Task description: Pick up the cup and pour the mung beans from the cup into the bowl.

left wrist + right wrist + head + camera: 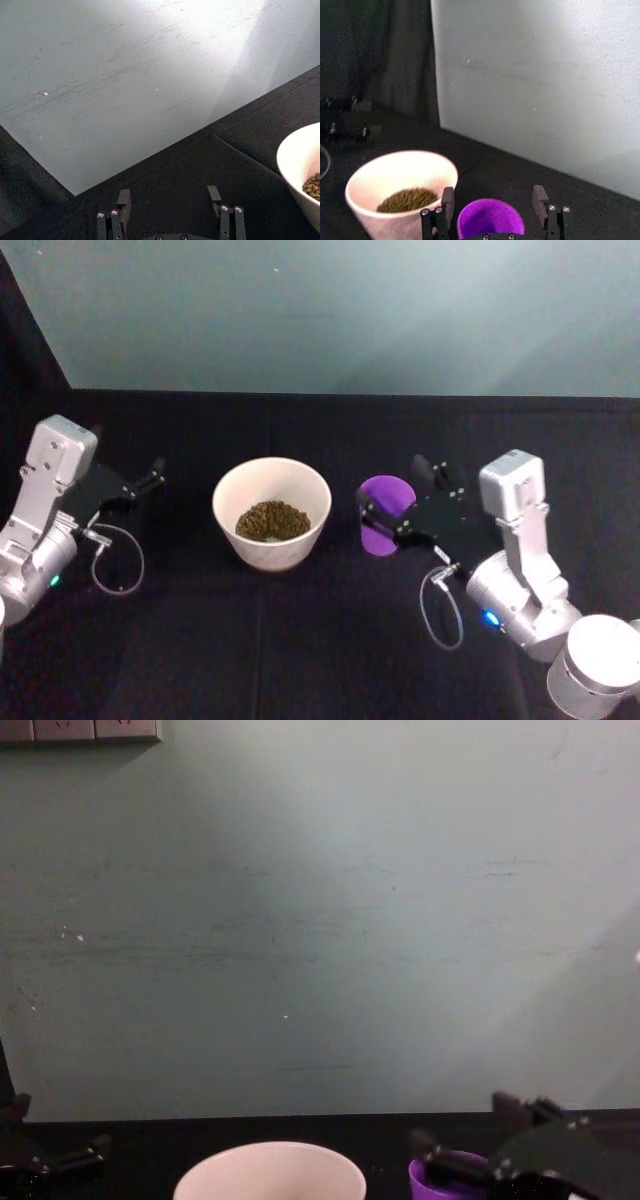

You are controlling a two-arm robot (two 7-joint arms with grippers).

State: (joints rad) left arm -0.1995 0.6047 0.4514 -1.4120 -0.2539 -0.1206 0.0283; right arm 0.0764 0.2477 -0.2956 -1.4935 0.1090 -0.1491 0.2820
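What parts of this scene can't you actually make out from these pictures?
- Bottom of the cup: the right wrist view's lower edge cuts it off, so any leftover beans are hidden.
- Right gripper: its fingers flank the cup, but contact is unclear in the head view.
- Bowl: in the chest view the frame edge hides everything below the rim.
- Bowl's underside: hidden against the black table.
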